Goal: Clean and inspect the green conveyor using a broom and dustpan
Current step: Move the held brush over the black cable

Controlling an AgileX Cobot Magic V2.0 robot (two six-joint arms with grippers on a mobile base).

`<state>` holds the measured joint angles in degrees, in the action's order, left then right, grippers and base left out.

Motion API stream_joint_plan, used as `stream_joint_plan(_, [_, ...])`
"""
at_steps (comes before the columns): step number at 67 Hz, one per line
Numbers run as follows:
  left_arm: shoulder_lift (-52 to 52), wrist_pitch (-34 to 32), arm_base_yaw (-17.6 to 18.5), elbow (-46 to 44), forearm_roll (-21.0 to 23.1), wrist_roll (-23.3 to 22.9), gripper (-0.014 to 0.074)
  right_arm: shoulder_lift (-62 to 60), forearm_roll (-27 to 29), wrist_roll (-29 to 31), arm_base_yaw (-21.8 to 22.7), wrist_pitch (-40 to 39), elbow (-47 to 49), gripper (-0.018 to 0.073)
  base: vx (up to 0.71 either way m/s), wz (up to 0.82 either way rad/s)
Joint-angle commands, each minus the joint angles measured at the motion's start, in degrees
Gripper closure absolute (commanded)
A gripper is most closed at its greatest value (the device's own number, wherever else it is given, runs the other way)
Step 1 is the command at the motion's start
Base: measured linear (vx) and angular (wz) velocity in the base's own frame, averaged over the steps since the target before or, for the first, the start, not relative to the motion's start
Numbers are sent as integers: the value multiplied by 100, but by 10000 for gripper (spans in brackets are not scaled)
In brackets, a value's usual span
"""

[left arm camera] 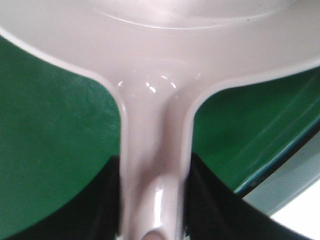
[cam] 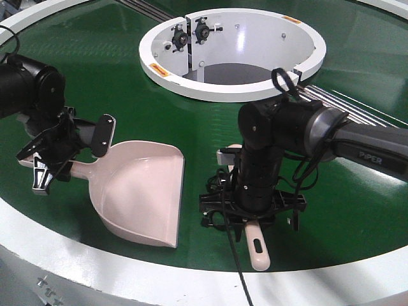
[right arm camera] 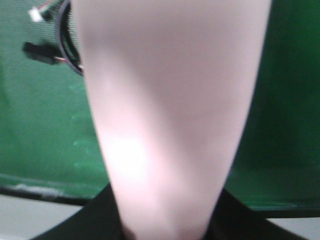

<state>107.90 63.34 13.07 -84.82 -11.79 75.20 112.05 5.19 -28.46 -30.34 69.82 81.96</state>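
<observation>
Broom handle (cam: 258,248) sits seemingly pinched by right gripper (cam: 250,217); left gripper (left arm camera: 155,205) clamps dustpan (cam: 137,191).

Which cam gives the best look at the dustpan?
Exterior front-facing: the whole pink dustpan lies on the green conveyor, handle in the left gripper. Left wrist shows only its handle neck and rear wall, close up. Right wrist shows only the broom handle.

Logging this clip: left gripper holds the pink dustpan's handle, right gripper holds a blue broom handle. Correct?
No: the broom handle in the right gripper is pale pink, not blue, per the right wrist view. The left gripper does hold the pink dustpan handle.
</observation>
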Motion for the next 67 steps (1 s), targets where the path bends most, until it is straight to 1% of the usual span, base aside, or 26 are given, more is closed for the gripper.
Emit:
stream_joint_plan(1, [-335, -73, 37, -162, 10, -15, 561, -295, -111, -241, 46, 414, 171, 564, 0, 0])
stream_joint_plan(11, [-335, -73, 37, -162, 10, -15, 561, -295, -69, -394, 96, 414, 171, 564, 0, 0])
stream_joint_plan(32, [-335, -73, 37, -162, 10, -15, 561, -295, -519, -643, 153, 414, 171, 564, 0, 0])
stream_joint_plan(42, [-335, -73, 37, -162, 10, -15, 561, -267, -299, -608, 366, 421, 171, 564, 0, 0])
stream_joint_plan(48, [-335, -73, 37, -162, 10, -15, 561, -245, -293, -568, 447, 421, 171, 564, 0, 0])
stream_joint_plan(56, [-335, -73, 37, -162, 10, -15, 561, -109, -265, -473, 447, 421, 171, 564, 0, 0])
stream_joint_plan(67, [-335, -73, 37, -162, 10, -15, 561, 213, 84, -253, 441, 415, 171, 564, 0, 0])
